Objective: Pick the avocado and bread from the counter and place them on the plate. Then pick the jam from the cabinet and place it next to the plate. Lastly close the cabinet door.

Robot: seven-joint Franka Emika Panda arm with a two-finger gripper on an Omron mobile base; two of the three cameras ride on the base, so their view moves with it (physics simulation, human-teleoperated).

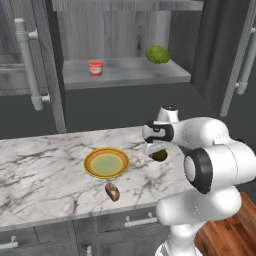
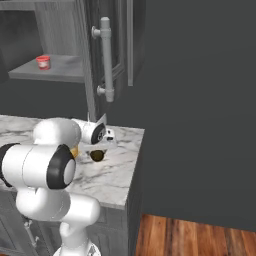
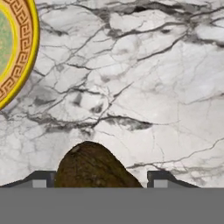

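Avocado (image 3: 89, 166) is held above the counter (image 3: 153, 78) between the gripper (image 3: 99, 179) fingertips, which clasp its sides. Carry it to the plate (image 3: 17, 52).

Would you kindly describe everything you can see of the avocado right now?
The avocado is a small, dark brown-olive oval lump with a rough, faintly mottled skin. It is held above the white marble counter, to the right of the plate and apart from it, near the counter's right end. The gripper is down over it, one fingertip on each side, the jaws closed onto its flanks. It is whole, and it has been lifted clear of the counter as far as the base views show.
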